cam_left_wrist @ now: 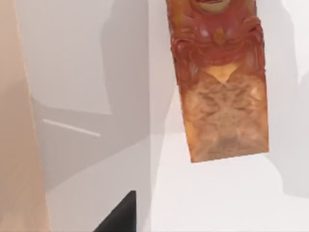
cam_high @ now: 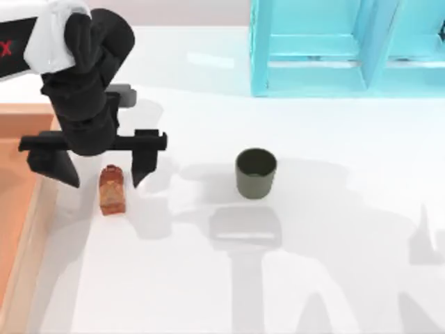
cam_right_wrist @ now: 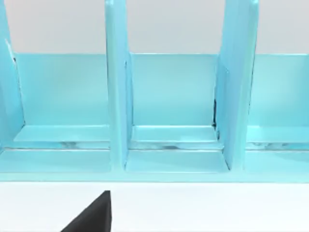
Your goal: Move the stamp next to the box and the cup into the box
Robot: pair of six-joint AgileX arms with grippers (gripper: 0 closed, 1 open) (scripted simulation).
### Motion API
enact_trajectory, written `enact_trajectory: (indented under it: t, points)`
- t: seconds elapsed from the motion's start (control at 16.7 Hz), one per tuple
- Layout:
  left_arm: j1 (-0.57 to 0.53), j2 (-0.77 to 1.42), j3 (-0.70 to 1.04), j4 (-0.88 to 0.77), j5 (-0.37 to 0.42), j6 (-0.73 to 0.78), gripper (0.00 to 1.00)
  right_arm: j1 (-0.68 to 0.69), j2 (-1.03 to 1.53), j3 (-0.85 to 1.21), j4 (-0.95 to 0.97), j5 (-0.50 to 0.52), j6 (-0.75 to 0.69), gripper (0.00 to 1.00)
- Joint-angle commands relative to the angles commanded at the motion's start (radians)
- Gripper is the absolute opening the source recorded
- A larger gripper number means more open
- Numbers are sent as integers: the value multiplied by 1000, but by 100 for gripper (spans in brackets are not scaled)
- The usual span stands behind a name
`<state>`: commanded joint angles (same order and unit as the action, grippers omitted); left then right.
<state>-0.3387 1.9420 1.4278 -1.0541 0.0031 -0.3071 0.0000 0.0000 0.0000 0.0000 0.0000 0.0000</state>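
Note:
The reddish-brown stamp (cam_high: 111,190) lies flat on the white table, a short way right of the box's light rim (cam_high: 35,229). My left gripper (cam_high: 106,176) hangs over the stamp's knob end, open wide, with one dark finger on each side and nothing held. In the left wrist view the stamp (cam_left_wrist: 219,92) lies free on the table, with one dark fingertip (cam_left_wrist: 120,215) apart from it and the box's rim (cam_left_wrist: 19,145) along the edge. The olive-grey cup (cam_high: 256,172) stands upright in the middle of the table, well right of the stamp. A dark part of my right gripper (cam_right_wrist: 91,215) faces the shelf.
A turquoise shelf structure (cam_high: 327,49) stands at the back right of the table, its compartments (cam_right_wrist: 171,96) open toward the right wrist view. White table surface lies bare in front of and to the right of the cup.

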Motion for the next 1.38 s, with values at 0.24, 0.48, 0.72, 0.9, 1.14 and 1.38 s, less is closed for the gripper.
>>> enact_trajectory:
  t: [0.24,0.48,0.72,0.9,1.14,1.38]
  points:
    - [0,0,0,0,0,0,100,0,0,0,0,0,0,100]
    - [-2,0,2,-3,0,0,100,0,0,0,0,0,0,100]
    - [-3,1,78,-92,-2,-3,100,0,0,0,0,0,0,100]
    - [-4,-4,178,-197,-2,-5,100,0,0,0,0,0,0,100]
    - [-5,-25,306,-338,-1,-4,100,0,0,0,0,0,0,100]
    - [-6,-32,355,-387,0,-4,100,0,0,0,0,0,0,100]
